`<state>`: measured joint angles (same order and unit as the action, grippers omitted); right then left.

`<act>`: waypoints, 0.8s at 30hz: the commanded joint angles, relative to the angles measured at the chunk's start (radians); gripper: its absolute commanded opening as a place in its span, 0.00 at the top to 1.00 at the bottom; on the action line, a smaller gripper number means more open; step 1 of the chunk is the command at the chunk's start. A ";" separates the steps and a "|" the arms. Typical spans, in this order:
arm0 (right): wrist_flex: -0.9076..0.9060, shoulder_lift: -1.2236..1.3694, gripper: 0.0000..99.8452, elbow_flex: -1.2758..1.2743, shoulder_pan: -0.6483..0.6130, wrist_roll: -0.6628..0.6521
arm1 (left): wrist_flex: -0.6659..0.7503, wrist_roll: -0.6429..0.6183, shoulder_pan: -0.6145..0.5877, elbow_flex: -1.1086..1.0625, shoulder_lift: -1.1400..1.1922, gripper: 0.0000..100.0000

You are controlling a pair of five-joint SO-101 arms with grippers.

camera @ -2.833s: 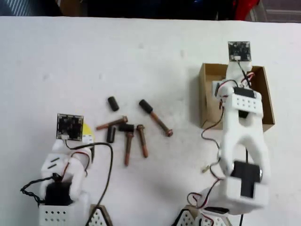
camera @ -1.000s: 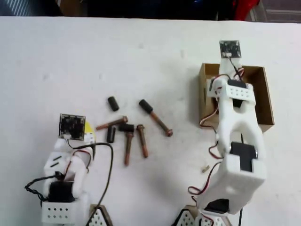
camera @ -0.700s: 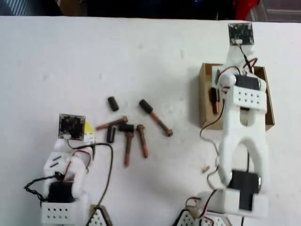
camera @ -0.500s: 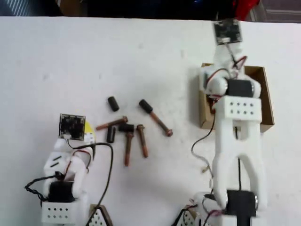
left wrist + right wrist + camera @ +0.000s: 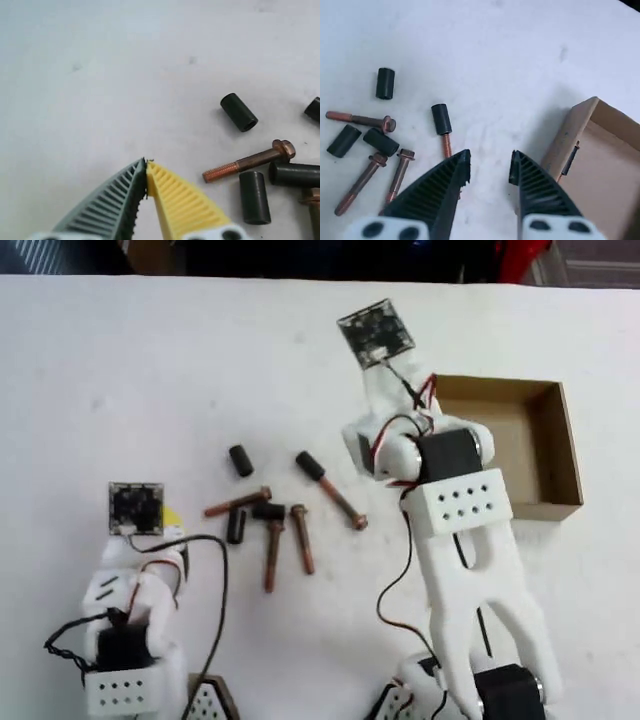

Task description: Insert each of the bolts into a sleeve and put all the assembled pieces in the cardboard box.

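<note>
**While the bolts lie loose, neither gripper carries anything**

Since both arms stand clear of the parts, the high view shows them all plainly across the white table [image 5: 130, 360]. At lower left the left gripper [image 5: 146, 169] is clenched tip to tip on nothing, just short of the heap. Nearest it lies a slanted bolt [image 5: 237, 504], with a lower sleeve [image 5: 236, 525] just beneath it. An upper sleeve [image 5: 240, 460] sits apart, higher in the frame. Toward the centre a third sleeve [image 5: 268, 511] lies crosswise against the head of a middle bolt [image 5: 270, 558]. A right-hand bolt [image 5: 302, 540] lies just beside that one, and both are bare. Right of these rests one assembled piece [image 5: 331, 491] on a slant — sleeve at upper left, bolt head at lower right. The right gripper [image 5: 489, 162] hangs over the table with its jaws spread and empty, between that piece and the cardboard box [image 5: 570, 455] at the right of the frame.

The parts look stiff, small and probably light. They are also round and smooth, so apt to roll or skid when nudged. The assembled piece is best pinched across its sleeve and kept level, so the bolt cannot slide out. A bare bolt is best taken at mid-shank.
</note>
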<state>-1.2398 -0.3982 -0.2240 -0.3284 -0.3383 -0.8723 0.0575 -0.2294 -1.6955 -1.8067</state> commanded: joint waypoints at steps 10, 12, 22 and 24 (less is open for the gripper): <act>0.099 0.202 0.89 -0.009 -0.099 -0.207 | 0.002 0.008 -0.070 0.017 -0.015 0.98; 0.133 0.263 0.88 -0.006 -0.101 -0.207 | 0.002 0.009 -0.070 0.017 -0.015 0.98; 0.194 0.435 0.88 0.077 -0.139 -0.210 | -0.005 0.009 -0.165 0.040 -0.015 0.98; 0.159 0.481 0.88 0.135 -0.150 -0.210 | -0.005 0.009 -0.186 0.040 -0.015 0.98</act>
<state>-1.0526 0.0606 -0.1872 -0.4588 -0.5332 -0.8723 0.0575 -0.3798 -1.6955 -1.8067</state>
